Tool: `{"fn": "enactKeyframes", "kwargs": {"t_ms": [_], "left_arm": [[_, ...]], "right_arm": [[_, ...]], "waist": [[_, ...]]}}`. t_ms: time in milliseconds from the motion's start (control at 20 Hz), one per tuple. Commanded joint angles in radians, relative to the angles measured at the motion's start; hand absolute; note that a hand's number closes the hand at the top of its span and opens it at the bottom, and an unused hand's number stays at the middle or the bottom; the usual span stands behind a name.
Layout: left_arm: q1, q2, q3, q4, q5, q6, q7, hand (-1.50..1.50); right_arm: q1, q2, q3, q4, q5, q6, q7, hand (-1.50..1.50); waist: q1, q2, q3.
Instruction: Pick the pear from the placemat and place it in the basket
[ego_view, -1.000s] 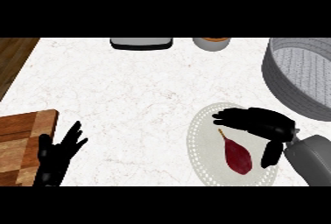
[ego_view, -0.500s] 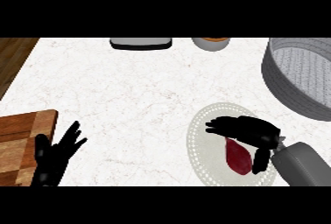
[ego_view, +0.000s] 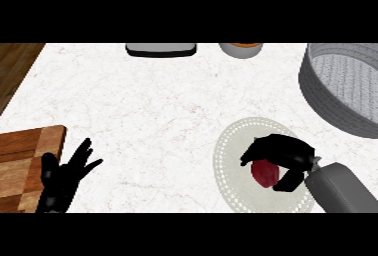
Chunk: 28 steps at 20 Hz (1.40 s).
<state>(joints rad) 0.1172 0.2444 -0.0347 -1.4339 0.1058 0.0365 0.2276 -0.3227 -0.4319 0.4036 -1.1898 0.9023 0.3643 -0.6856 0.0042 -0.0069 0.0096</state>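
Note:
A dark red pear lies on a round pale placemat at the lower right of the counter. My right hand sits right over the pear, its fingers curled down around the fruit's upper part and hiding most of it. The grey basket stands at the right edge, beyond the placemat. My left hand rests open at the lower left, fingers up, beside the wooden board.
A wooden cutting board lies at the lower left. A dark tray-like object and an orange-topped cup stand at the counter's far edge. The counter's left edge borders a wooden floor.
My right hand has moved down and toward me over the placemat and curled onto the pear, covering more of it. The left hand has stayed where it was.

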Motion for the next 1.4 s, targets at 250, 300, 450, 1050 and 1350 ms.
{"fn": "enactKeyframes", "kwargs": {"t_ms": [250, 300, 450, 1050, 1350], "left_arm": [[0.004, -0.011, 0.005, -0.022, -0.007, -0.013, 0.094, 0.00], [0.027, -0.015, 0.001, -0.052, -0.017, -0.004, 0.112, 0.00], [0.012, -0.016, 0.026, 0.046, -0.016, -0.042, 0.032, 0.00], [0.064, -0.031, 0.040, -0.028, -0.016, -0.004, 0.056, 0.00], [0.105, -0.026, 0.049, -0.022, -0.009, -0.014, 0.034, 0.00]], "right_arm": [[0.034, 0.016, -0.022, 0.039, 0.107, -0.202, -0.114, 1.50], [-0.004, 0.064, -0.026, 0.065, 0.117, -0.185, -0.083, 1.50], [-0.019, 0.032, -0.065, 0.081, 0.113, -0.172, -0.149, 1.50], [0.485, -0.313, -0.386, -0.192, -0.048, -0.407, -0.196, 1.50], [0.478, -0.200, -0.511, -0.206, -0.534, -0.018, -0.280, 1.50]], "waist": [[-0.002, 0.007, -0.009], [0.001, 0.007, -0.009], [-0.001, 0.007, -0.010], [-0.052, -0.001, -0.010], [-0.072, -0.003, -0.014]]}}
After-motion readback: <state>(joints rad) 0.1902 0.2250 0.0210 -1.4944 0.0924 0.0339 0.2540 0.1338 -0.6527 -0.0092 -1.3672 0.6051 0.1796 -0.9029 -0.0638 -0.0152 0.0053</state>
